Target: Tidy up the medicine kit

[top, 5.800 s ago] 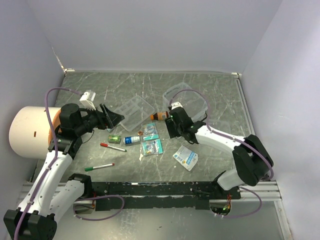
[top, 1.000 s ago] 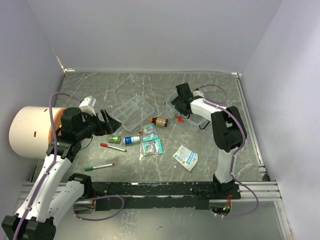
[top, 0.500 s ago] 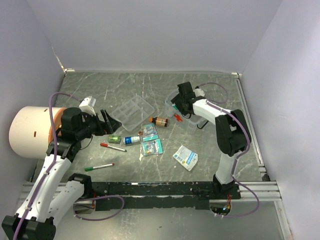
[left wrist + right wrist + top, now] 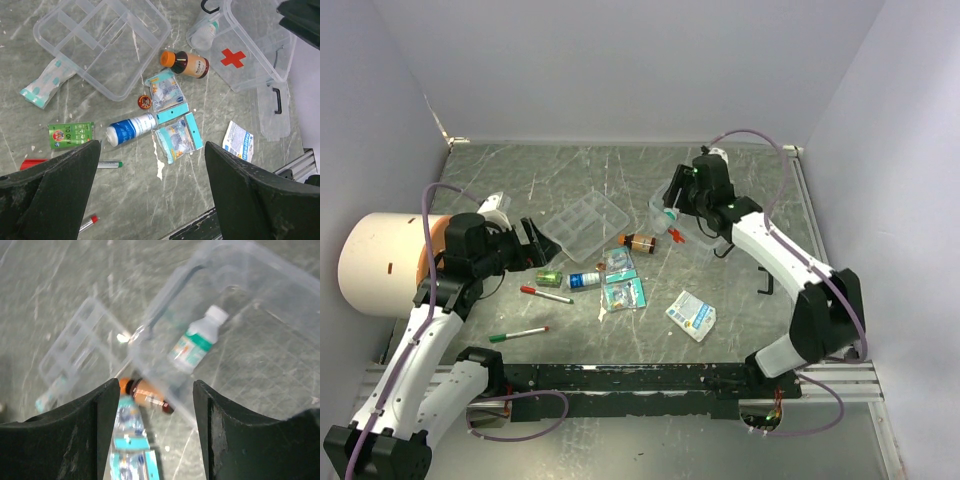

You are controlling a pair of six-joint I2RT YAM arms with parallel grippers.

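Note:
The clear medicine box [image 4: 705, 232] with a red cross lies open at the back right; it also shows in the left wrist view [image 4: 250, 47] and the right wrist view [image 4: 250, 305]. A white bottle with a green label [image 4: 196, 342] lies inside it. A brown bottle with an orange cap [image 4: 640, 241] lies just outside its near wall. A clear divider tray [image 4: 585, 222] lies left of it. My right gripper [image 4: 677, 203] hovers open and empty above the box's left end. My left gripper [image 4: 536, 242] is open and empty, high above the loose items.
Loose on the table are a blue-white tube [image 4: 584, 280], teal packets [image 4: 623, 290], a green sachet [image 4: 549, 277], a white-blue sachet [image 4: 691, 315], a red pen [image 4: 545, 294] and a green pen [image 4: 518, 333]. A big white cylinder [image 4: 380, 265] stands at the left wall.
My right arm went from beside the brown bottle to the medicine box, then rose. The left arm has hardly moved.

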